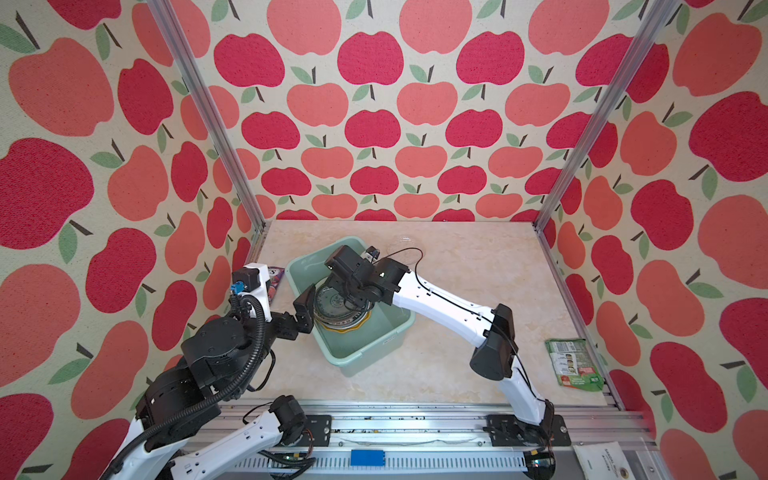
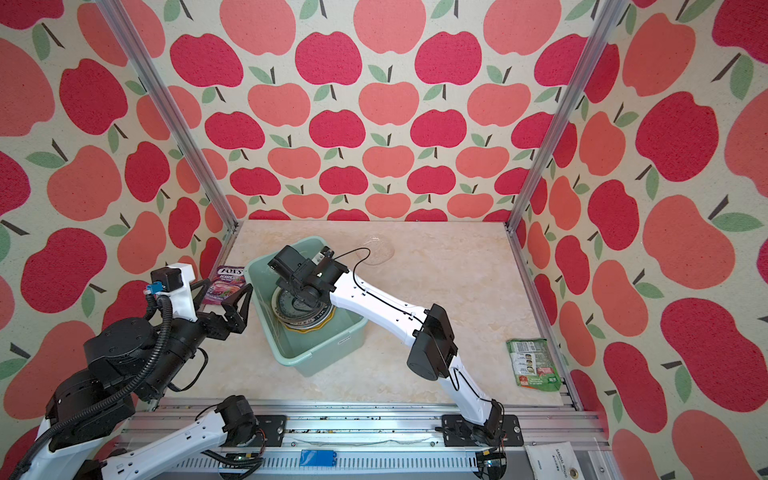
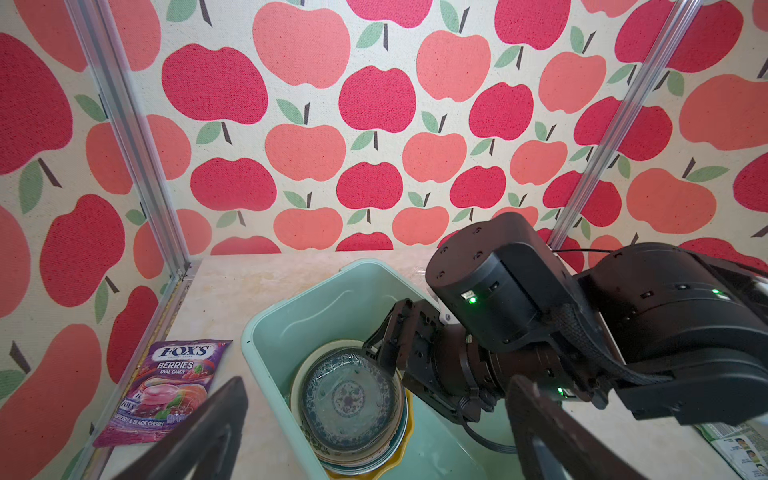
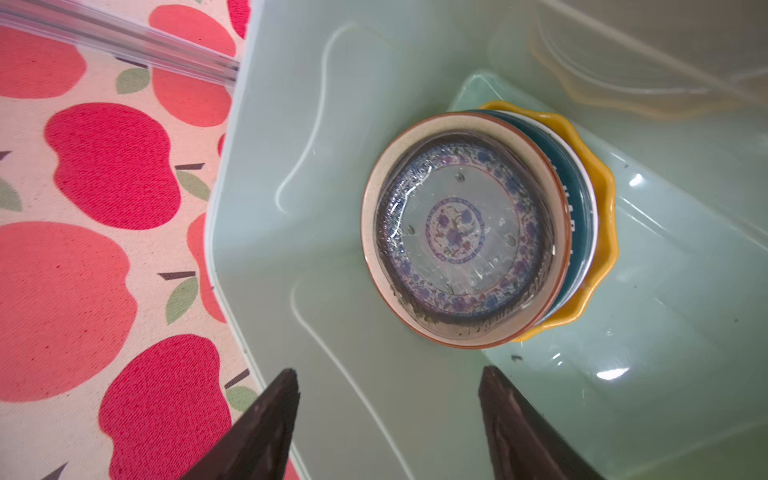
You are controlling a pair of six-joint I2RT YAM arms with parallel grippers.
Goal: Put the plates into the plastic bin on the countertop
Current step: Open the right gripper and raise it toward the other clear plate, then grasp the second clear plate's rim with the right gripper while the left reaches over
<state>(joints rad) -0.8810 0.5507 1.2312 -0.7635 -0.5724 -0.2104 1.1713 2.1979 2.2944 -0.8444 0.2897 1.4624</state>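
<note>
- The right gripper is hanging above the plastic bin, jaws spread, gripping nothing.
- The plates are sitting stacked inside it.
- The left gripper is gaping wide beside the bin, above the countertop.

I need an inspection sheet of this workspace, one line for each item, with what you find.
Surface: beige countertop, no spill seen.
Job's things: plates stacked in the mint bin, yellow scalloped plate at the bottom; one clear glass plate lies on the countertop beyond the bin.
Clutter: purple candy packet left of the bin; green packet near the right edge.
Grippers: left gripper open, empty, at the bin's left rim; right gripper open, empty, above the stack.
Cables: thin black cable loops off the right wrist; corrugated hose on the left arm.
Surroundings: apple-print walls, aluminium posts.
</note>
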